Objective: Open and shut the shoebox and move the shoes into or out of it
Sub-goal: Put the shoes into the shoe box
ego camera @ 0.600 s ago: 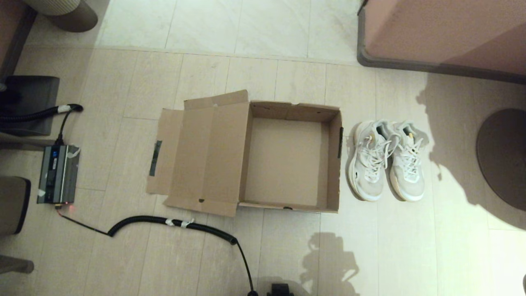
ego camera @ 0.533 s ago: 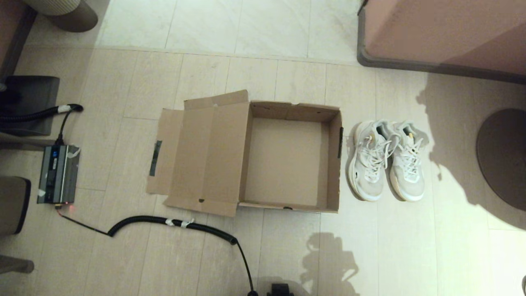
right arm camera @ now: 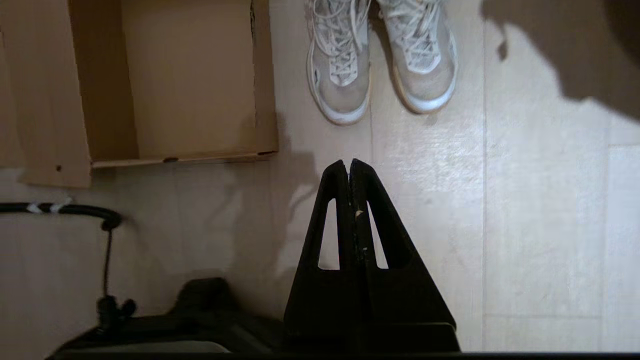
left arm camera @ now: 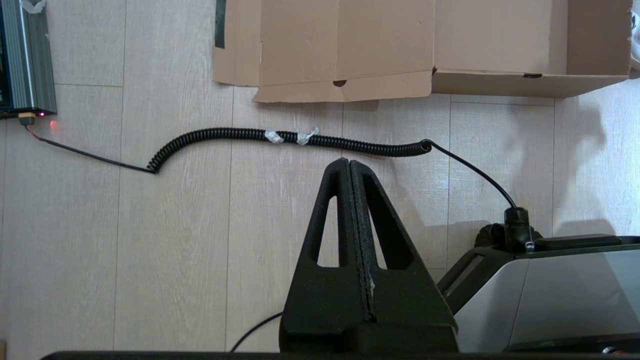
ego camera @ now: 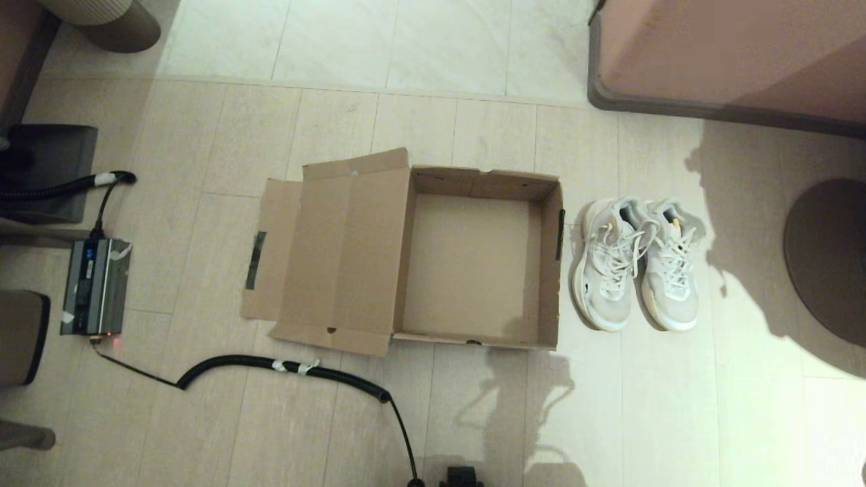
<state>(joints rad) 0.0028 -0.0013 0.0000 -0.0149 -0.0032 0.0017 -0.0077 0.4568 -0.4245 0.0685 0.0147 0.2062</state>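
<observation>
We log the shoebox on the floor, lid thrown open to its left, cavity empty. The shoes stand paired just beside its right wall, long axes running away from us, toes nearest. Right gripper hangs short of those toes, jaws pressed together, empty; the nearer arm. Left gripper hangs over the coiled cable, likewise closed, empty.

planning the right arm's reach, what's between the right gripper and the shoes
Only bare floor: in the right wrist view the shut right gripper points at the shoes with nothing between.
</observation>
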